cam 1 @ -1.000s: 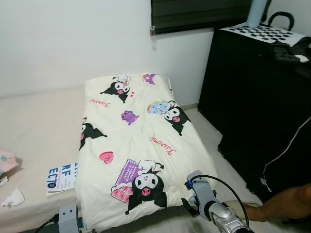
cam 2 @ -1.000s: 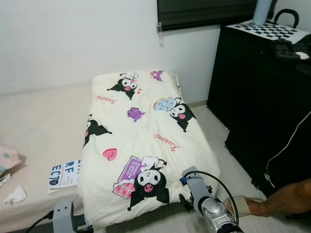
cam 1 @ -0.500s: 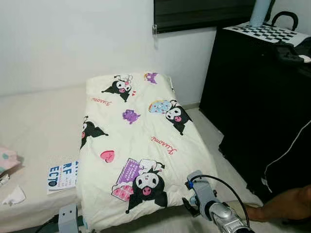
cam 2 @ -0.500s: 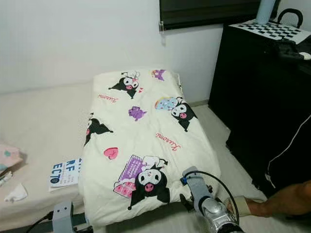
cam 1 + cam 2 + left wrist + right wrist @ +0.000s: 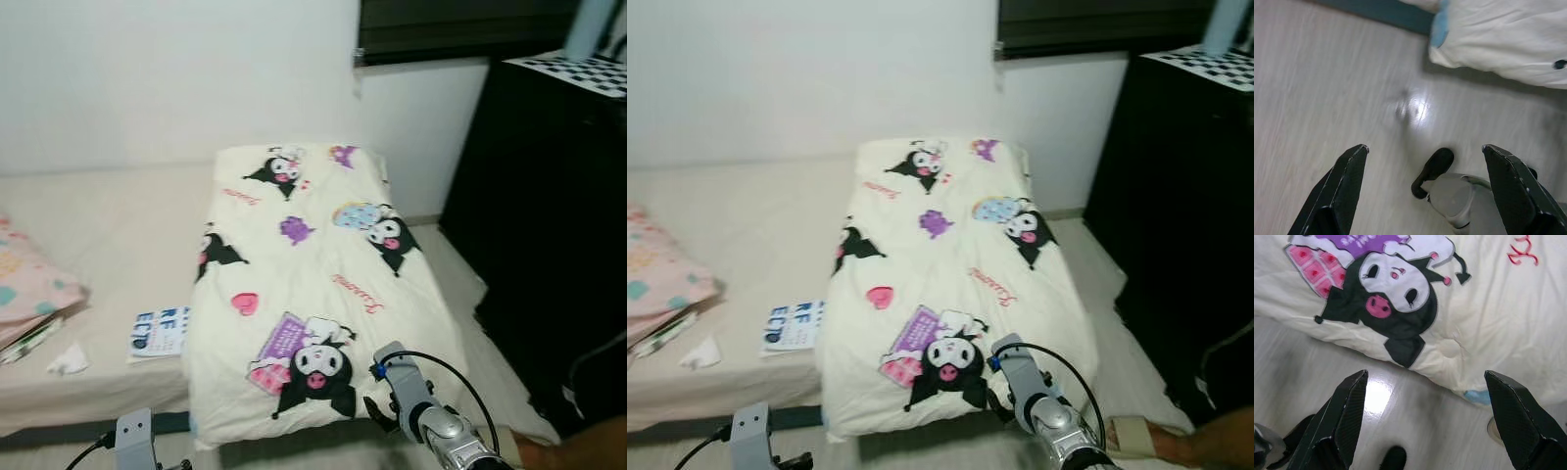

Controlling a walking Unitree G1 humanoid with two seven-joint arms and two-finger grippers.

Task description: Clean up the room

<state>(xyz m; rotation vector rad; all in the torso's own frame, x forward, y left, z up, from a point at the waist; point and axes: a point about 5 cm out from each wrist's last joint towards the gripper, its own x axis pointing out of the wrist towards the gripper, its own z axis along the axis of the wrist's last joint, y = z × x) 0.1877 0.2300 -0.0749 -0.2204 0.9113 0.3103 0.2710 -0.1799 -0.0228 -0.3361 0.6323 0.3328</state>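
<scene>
Both arms hang low by the bed's foot, left gripper (image 5: 1422, 191) and right gripper (image 5: 1425, 423) with jaws apart and empty, probably ready for the quilt (image 5: 313, 274).

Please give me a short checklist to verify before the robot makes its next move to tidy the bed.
1. Left gripper open and holding nothing: ok, fingers spread above the floor.
2. Right gripper open and holding nothing: ok, it hangs at the near edge of the blanket.
3. Blanket lies flat on the bed: ok.
4. Loose items located: ok, leaflet and crumpled tissue lie left of the blanket.
5. Person's foot away from the right arm: not ok, it is close by.
6. Both items within reach: cannot tell.
</scene>
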